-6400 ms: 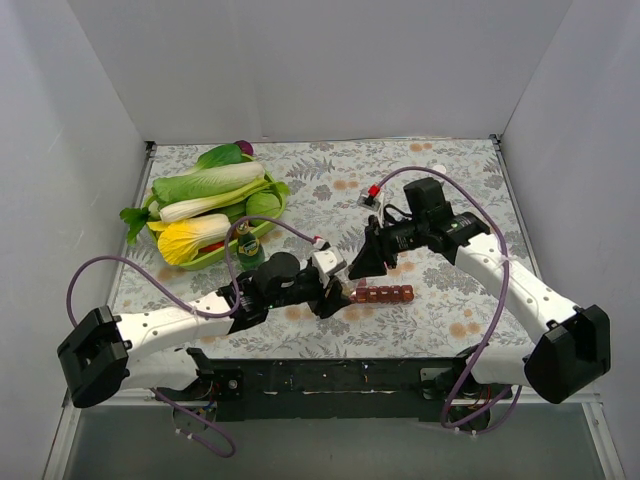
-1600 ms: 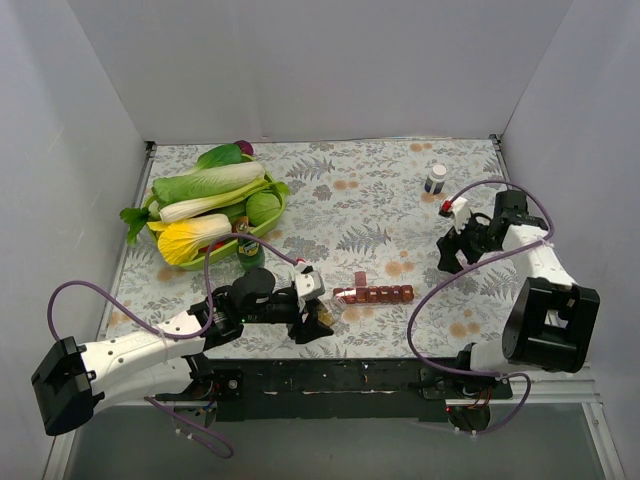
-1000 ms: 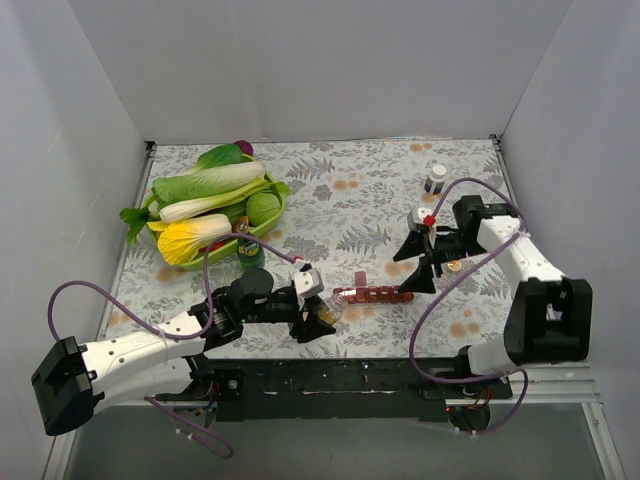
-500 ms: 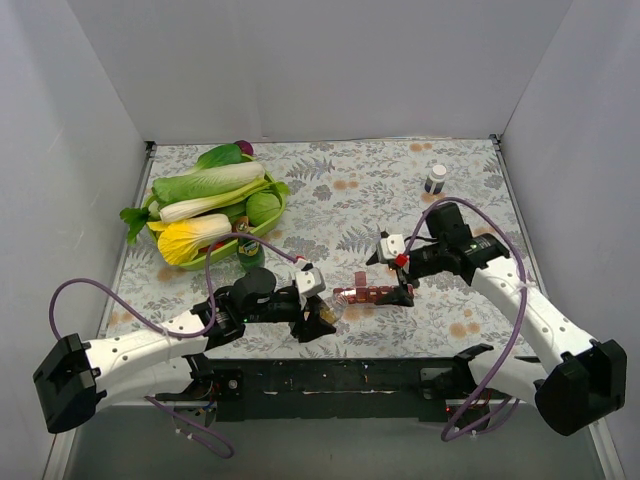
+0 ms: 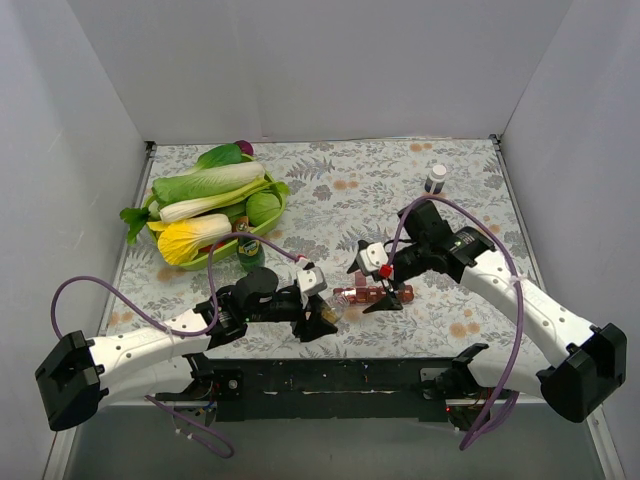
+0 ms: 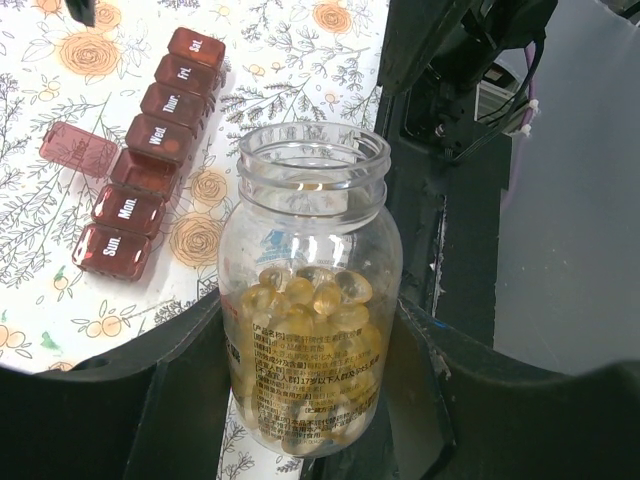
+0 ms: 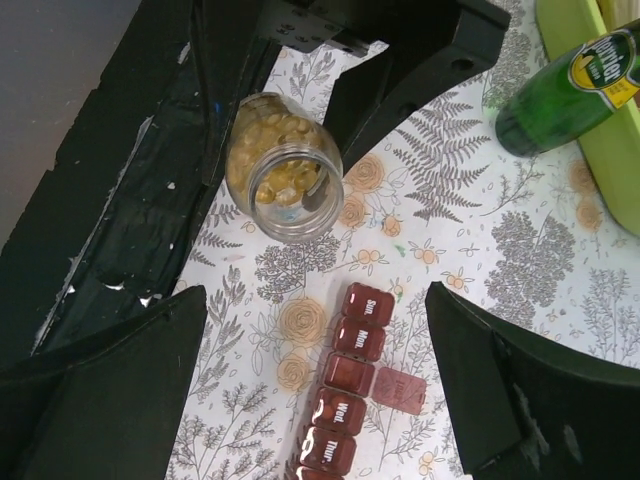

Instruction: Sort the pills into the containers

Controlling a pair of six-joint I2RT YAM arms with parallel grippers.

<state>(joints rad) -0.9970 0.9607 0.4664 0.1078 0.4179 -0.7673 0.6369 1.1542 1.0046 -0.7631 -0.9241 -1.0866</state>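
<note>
The containers (image 5: 372,294) are a dark-red strip of day-marked compartments lying on the floral cloth. They also show in the left wrist view (image 6: 140,150) and the right wrist view (image 7: 345,385). One lid (image 7: 398,390) stands flipped open beside the strip. The pills (image 6: 310,295) are yellow softgels inside a clear, uncapped jar (image 5: 330,312). My left gripper (image 5: 318,320) is shut on that jar (image 6: 312,290), just left of the strip. My right gripper (image 5: 372,280) hangs open above the strip, its fingers (image 7: 110,400) spread wide on either side.
A green tray (image 5: 262,236) of leafy vegetables sits at the back left. A green bottle (image 5: 248,247) stands in front of the tray, and also shows in the right wrist view (image 7: 560,95). A small white-capped dark bottle (image 5: 435,178) stands at the back right. The black base rail (image 5: 330,375) runs along the near edge.
My right arm has swung from the right side leftward to above the strip, its gripper opening wider. My left gripper has kept holding the jar in place.
</note>
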